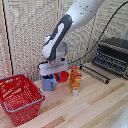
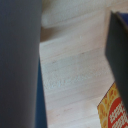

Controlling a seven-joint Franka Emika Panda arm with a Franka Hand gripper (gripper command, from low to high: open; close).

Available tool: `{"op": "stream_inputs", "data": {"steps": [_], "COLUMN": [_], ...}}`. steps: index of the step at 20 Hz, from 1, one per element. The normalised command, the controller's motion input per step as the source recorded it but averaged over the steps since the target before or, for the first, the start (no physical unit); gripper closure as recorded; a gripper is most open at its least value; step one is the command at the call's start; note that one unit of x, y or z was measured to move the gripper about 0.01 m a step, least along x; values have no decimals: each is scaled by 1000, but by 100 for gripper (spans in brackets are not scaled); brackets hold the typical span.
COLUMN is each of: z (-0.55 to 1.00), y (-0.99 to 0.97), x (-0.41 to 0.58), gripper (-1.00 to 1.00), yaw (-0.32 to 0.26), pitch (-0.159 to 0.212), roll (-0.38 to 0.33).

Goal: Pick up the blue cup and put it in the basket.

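At the exterior view's left a red basket (image 1: 20,97) is set on the desk (image 1: 95,107). Right of it, the blue cup (image 1: 49,83) stands beside a juice carton (image 1: 75,81); judged light, stiff and slippery, best taken by its wall. The gripper (image 1: 50,75) is lowered over it, the arm arched; the finger spacing cannot be told.

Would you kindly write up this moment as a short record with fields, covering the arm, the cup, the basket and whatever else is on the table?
claw: lowered right onto the blue cup, finger spacing cannot be told, cup not yet gripped
blue cup: upright on the wooden table, not in the basket
red basket: at the exterior view's left, apart from the cup
red bowl: just behind the cup
juice carton: upright, to the exterior view's right of the cup
toaster oven: far back at the exterior view's right
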Motion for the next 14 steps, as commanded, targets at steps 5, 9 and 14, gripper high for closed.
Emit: {"op": "stream_inputs", "data": {"steps": [5, 9, 14], "z": [0, 211, 705], "y": [-2, -5, -41], "x": [0, 5, 94], "gripper": [100, 100, 100], "yaw": [-30, -41, -39], "pitch": [-76, -69, -24], "roll": [2, 49, 86]}}
